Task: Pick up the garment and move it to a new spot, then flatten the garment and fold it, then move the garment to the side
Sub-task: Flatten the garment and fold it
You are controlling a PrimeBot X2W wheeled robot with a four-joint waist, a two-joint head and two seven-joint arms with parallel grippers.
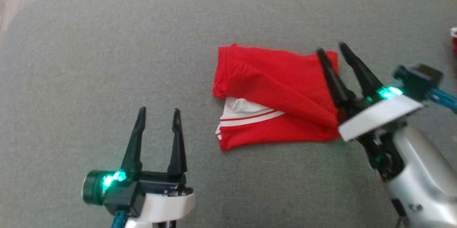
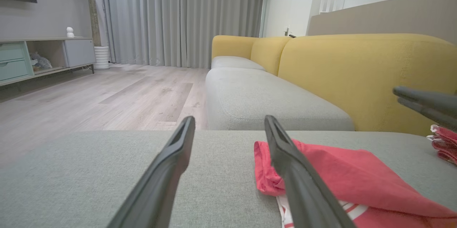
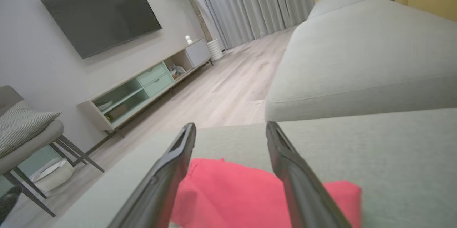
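Note:
A red garment (image 1: 275, 92) with white stripes lies folded on the grey cushion (image 1: 107, 60), a little right of centre. My right gripper (image 1: 332, 50) hovers over its right edge, fingers spread open and empty; in the right wrist view the garment (image 3: 232, 192) shows below and between those fingers (image 3: 171, 171). My left gripper (image 1: 159, 114) stands open and empty near the front, to the left of the garment. From the left wrist view, the garment (image 2: 342, 178) lies just right of the left gripper (image 2: 230, 122), partly behind one finger.
Another red and white piece of cloth (image 1: 453, 39) sits at the far right edge of the cushion. Beyond the cushion are a grey and yellow sofa (image 2: 357, 71), wood floor (image 2: 107, 92) and a low TV cabinet (image 3: 142, 92).

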